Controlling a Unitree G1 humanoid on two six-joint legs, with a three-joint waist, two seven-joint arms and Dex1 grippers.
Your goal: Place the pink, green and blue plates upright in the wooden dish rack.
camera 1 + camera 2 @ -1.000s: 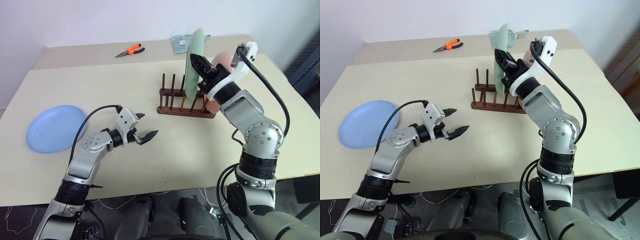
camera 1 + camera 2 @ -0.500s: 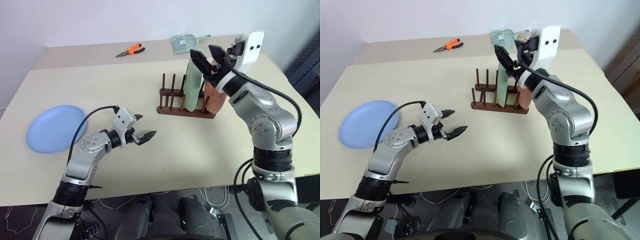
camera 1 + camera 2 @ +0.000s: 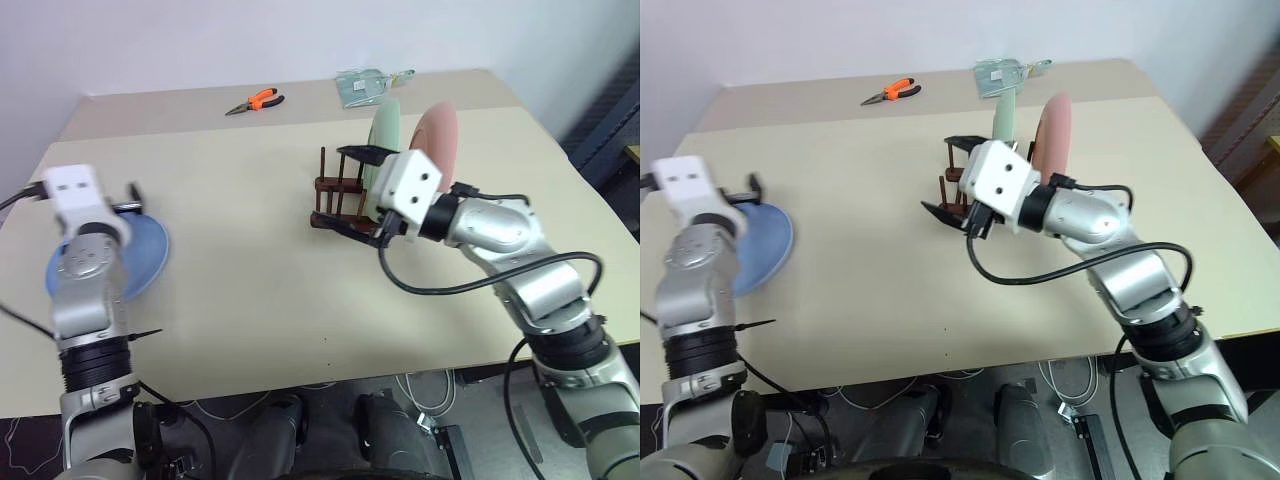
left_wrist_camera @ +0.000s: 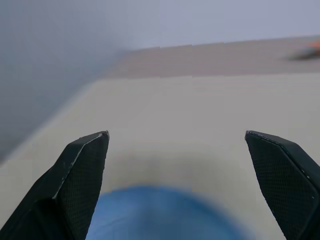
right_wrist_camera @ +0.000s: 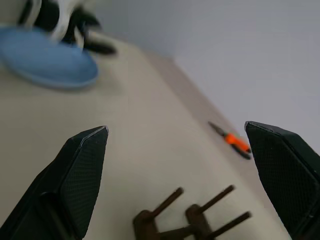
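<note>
Rack: we see green plate [image 3: 384,135] and pink plate [image 3: 436,140] upright behind the spread, empty right end effector [image 3: 352,190].
Next: blue plate [image 3: 146,258] flat beside the spread left end effector [image 4: 180,185].

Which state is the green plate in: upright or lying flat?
Upright: the green plate stands on edge between the wooden dish rack's pegs.

the right tool [image 3: 352,190] hides part of the wooden dish rack [image 3: 335,190].
</note>
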